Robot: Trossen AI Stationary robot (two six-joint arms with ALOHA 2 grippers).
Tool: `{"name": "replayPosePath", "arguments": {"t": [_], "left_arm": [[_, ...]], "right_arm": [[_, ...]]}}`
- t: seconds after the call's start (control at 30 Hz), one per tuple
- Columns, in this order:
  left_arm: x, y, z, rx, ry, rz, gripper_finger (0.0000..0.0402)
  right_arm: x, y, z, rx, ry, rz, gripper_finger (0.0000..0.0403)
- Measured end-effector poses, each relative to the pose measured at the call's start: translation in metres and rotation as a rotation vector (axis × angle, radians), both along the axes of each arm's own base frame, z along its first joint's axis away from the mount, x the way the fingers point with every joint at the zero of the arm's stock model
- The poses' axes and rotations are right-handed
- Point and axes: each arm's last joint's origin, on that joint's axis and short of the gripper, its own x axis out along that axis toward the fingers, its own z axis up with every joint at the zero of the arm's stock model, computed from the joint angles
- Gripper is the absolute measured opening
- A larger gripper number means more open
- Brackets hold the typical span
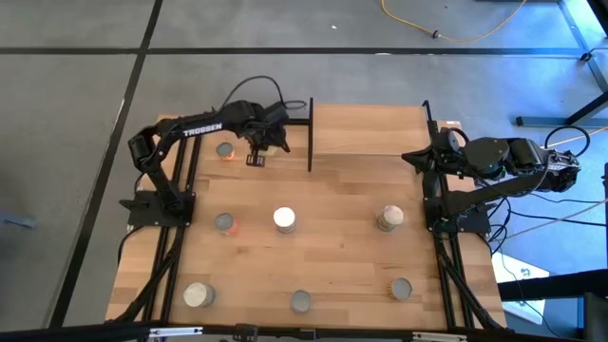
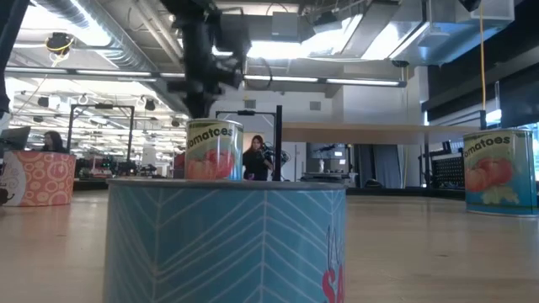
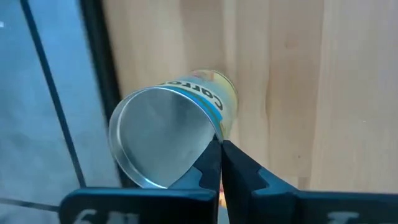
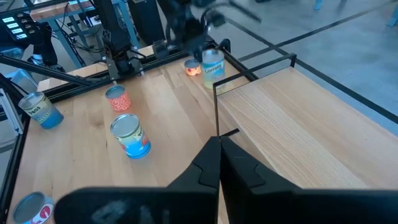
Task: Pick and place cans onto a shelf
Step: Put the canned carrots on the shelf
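Left gripper (image 1: 256,158): jaws closed, holding carrots can (image 3: 171,134) by rim near shelf (image 1: 366,128). Right gripper (image 4: 219,144): jaws closed, parked over shelf. Hazard: carry too low, other can struck, toppled on tabletop (image 1: 332,256).

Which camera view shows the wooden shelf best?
The high view: it shows the shelf from above, its whole board outlined between the black posts. The right wrist view shows much of the board at a slant, cut off by the picture's edge. The low view gives only its thin edge. The left wrist view misses it.
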Motion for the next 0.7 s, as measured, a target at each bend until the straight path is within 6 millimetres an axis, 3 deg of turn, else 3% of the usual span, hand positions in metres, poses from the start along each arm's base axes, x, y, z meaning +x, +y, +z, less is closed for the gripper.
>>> {"name": "replayPosePath", "arguments": {"t": [0.23, 0.4, 0.53, 0.7], "left_arm": [[0.001, 0.001, 0.085, 0.096, -0.157, 0.01, 0.0], [-0.003, -0.008, 0.146, 0.284, -0.274, 0.025, 0.0], [0.0, -0.019, 0.173, 0.36, -0.34, -0.023, 0.0], [0.01, -0.021, 0.186, 0.386, -0.416, -0.039, 0.0]], "right_arm": [[0.0, 0.0, 0.0, 0.0, 0.001, 0.002, 0.0008], [0.0, 0.0, 0.0, -0.003, 0.002, 0.002, 0.0008], [0.0, 0.0, 0.0, -0.004, 0.002, 0.002, 0.0008], [0.0, 0.0, 0.0, -0.006, 0.002, 0.002, 0.0008]]}}
